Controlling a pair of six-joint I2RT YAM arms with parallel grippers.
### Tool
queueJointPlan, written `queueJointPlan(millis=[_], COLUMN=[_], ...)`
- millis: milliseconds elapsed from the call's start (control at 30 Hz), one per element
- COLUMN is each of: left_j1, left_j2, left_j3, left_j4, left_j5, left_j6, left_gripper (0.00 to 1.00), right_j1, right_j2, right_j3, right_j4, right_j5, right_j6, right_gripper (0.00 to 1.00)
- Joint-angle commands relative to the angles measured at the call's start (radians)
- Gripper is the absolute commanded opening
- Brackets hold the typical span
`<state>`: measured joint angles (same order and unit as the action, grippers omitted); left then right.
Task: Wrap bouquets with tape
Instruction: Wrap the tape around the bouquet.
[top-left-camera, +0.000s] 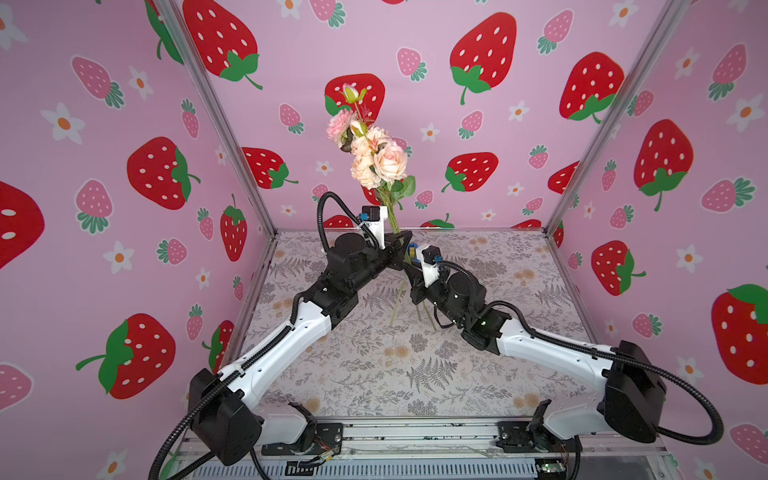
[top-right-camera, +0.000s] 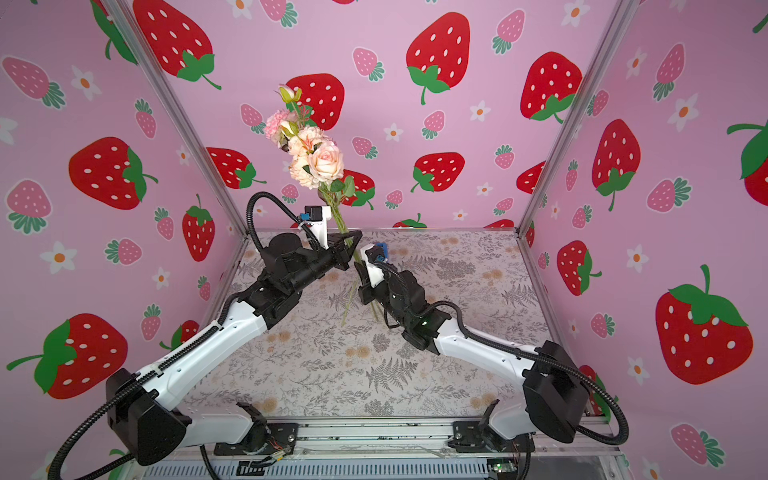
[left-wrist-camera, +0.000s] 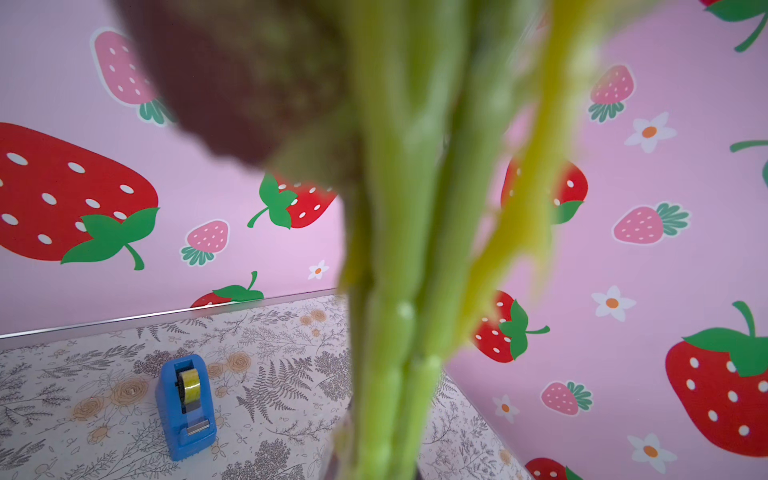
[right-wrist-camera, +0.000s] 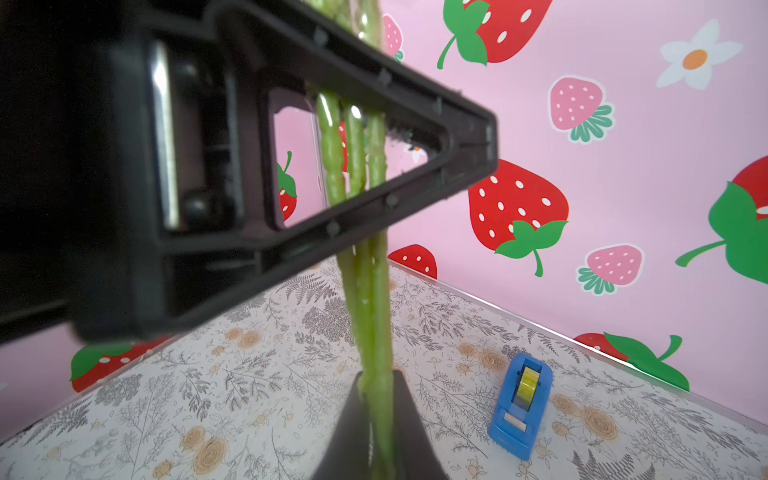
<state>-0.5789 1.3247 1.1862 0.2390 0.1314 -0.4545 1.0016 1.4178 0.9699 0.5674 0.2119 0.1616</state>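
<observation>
Pink bouquet (top-left-camera: 380, 160) held upright, tape (left-wrist-camera: 189, 386) near back edge (left-wrist-camera: 166, 312).

One bouquet (top-left-camera: 388, 162), one tape (left-wrist-camera: 190, 385) (one dispenser (left-wrist-camera: 183, 434))

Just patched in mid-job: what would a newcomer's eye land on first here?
The pink-and-cream rose bouquet stands upright in the air over the far centre of the table, its stems clamped in the left end effector. The right end effector straddles the stems lower down. The blue tape dispenser sits untouched on the table toward the far edge.
</observation>
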Motion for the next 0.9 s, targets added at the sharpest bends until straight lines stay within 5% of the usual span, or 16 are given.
queueJointPlan(millis=[0, 367, 867], left_j1=[-0.026, -0.06, -0.06], left_j2=[-0.039, -0.058, -0.072], left_j3=[-0.013, 0.011, 0.038], left_j4=[0.14, 0.083, 0.067], left_j5=[-0.084, -0.243, -0.278], left_j6=[-0.069, 0.012, 0.015], left_gripper=[0.0, 0.0, 0.0], right_j1=[0.005, 0.017, 0.031], right_j2=[0.004, 0.052, 0.128], right_j3=[-0.023, -0.024, 0.001], right_j4=[0.029, -0.034, -0.135], right_j5=[0.053, 0.061, 0.082], right_j6=[0.023, 0.001, -0.105], right_gripper=[0.31, 0.35, 0.4])
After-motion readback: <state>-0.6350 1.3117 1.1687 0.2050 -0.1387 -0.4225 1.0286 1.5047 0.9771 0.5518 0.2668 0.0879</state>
